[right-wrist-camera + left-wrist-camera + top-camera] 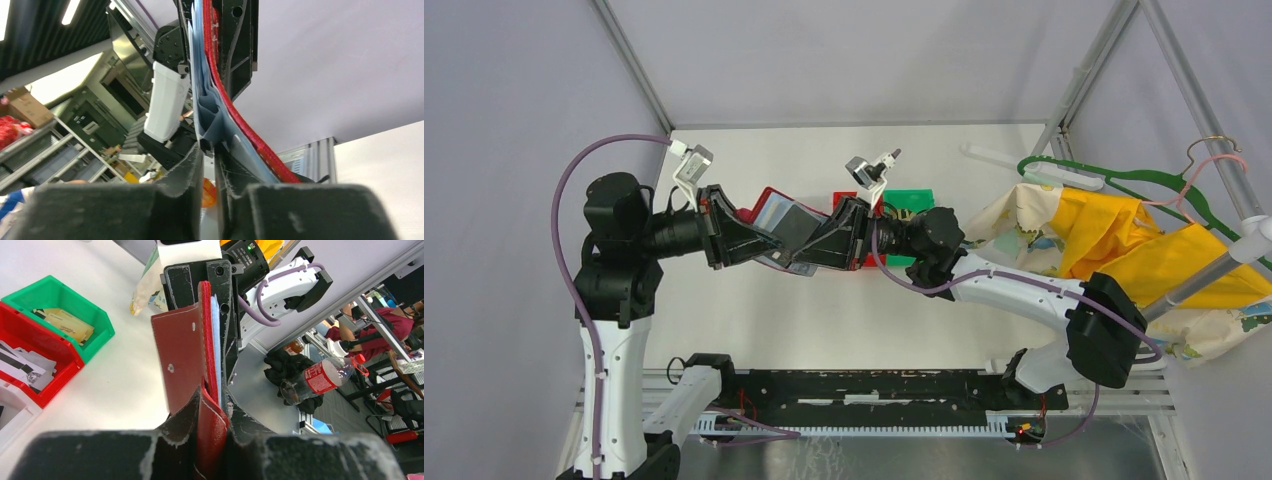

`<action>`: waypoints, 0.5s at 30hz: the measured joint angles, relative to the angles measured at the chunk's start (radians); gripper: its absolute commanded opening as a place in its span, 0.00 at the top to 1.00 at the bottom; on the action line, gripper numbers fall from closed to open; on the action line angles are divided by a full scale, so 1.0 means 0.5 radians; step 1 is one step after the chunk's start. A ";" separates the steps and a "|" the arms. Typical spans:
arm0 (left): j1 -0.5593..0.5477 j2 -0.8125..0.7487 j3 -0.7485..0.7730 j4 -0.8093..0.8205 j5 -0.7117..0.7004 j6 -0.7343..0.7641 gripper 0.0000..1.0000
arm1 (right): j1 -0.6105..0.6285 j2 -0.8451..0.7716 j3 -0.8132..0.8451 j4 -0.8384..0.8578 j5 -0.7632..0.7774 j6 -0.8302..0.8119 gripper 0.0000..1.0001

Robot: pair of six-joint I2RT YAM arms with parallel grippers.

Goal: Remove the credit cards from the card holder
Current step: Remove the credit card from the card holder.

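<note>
Card holder: you have the small red folding card holder [776, 212] lifted off the white table [824, 320]. It is a little left of centre, where the two claws meet.

Left gripper [212, 400]: it is clenched on one end of the holder, with the red cover pinched between its black fingers [175, 427]. A red flap with two small light studs stands out to one side.

Right gripper [209, 147]: it is slightly open at the holder's edge, close beside the left gripper's fingers. In your right wrist view its fingers are slightly apart, with a pale blue-grey inner pocket leaf just beyond their tips, and the red cover edge runs just beside them.

Pockets: the top view shows the open inner face, but you cannot tell whether a card sits inside.

Containers, from the left wrist view:
- The green plastic bin [50, 290] is on the far right of the row and holds gold-tan rectangular cards [65, 322] lying flat.
- The red plastic bin [60, 377] touches the green one on its left. It holds white flat pieces with dark stripes, too small for you to identify.
- The white bin [12, 412] is next on the left. Only its corner shows and its contents are not visible.

Position: in the top view, the red and green bins lie just beyond the right claw.
</note>
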 measured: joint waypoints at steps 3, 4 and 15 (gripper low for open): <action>0.000 -0.002 0.000 0.024 -0.001 -0.028 0.91 | 0.005 0.000 0.000 0.044 0.001 0.023 0.66; 0.000 -0.003 0.000 0.034 0.000 -0.032 0.91 | 0.005 0.000 0.000 0.066 0.002 0.028 0.67; 0.000 -0.014 0.003 0.091 0.018 -0.053 0.92 | -0.041 -0.011 -0.002 0.135 0.033 0.090 0.83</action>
